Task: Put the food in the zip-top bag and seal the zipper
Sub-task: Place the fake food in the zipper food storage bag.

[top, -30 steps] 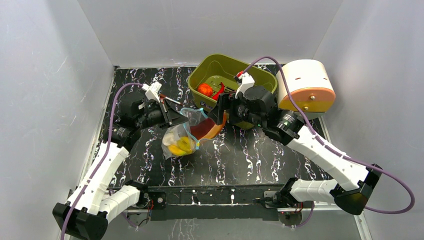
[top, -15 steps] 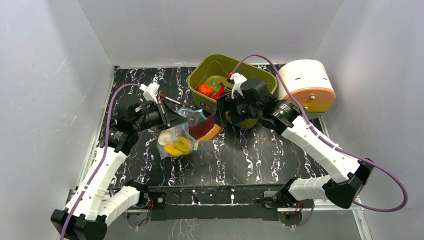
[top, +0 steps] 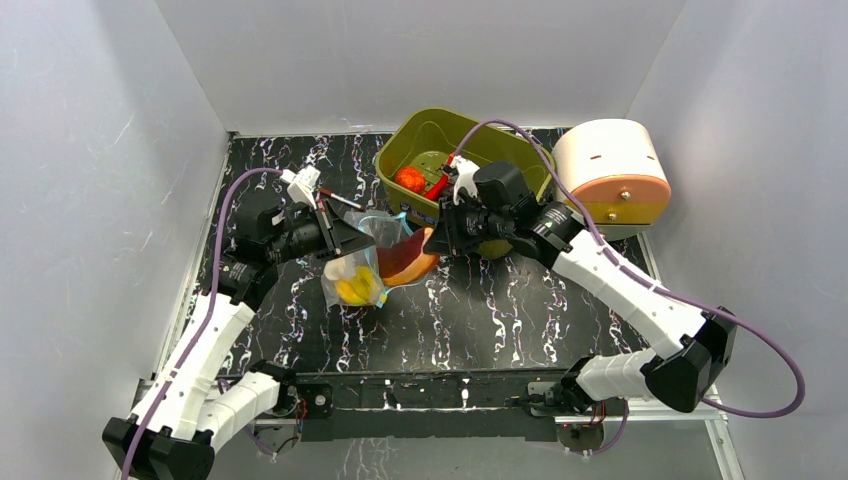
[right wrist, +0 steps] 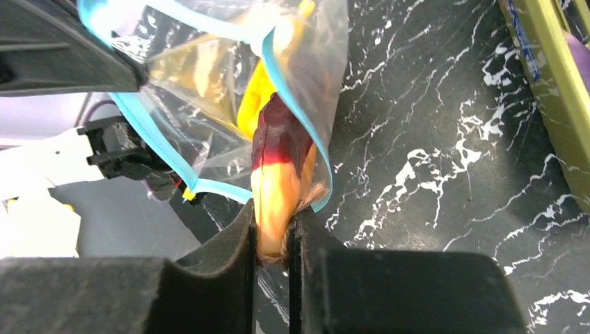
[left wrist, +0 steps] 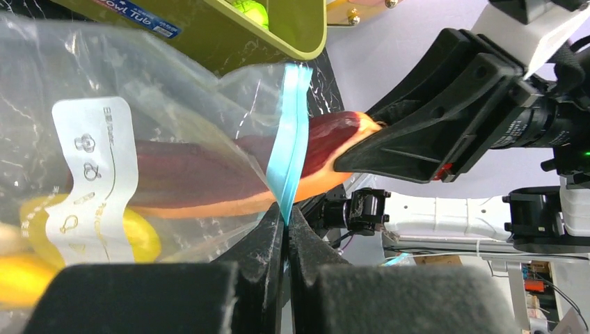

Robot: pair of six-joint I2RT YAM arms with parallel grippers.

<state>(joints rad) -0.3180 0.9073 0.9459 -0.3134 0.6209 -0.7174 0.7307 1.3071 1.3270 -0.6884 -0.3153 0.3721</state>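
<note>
My left gripper is shut on the teal zipper at the mouth of the clear zip-top bag, holding it off the table. Yellow banana pieces lie inside the bag. An orange and dark-red food piece sticks halfway into the bag's mouth. My right gripper is shut on its outer end. From above, the food piece bridges the left gripper and the right gripper.
The olive-green tub stands just behind the grippers, with a red-orange tomato and a red chili in it. A white and orange cylinder sits at the back right. A thin stick lies behind the left gripper.
My right gripper has closed on the end of the food piece, and the right arm has shifted a little to the left. The left gripper still holds the zipper.
</note>
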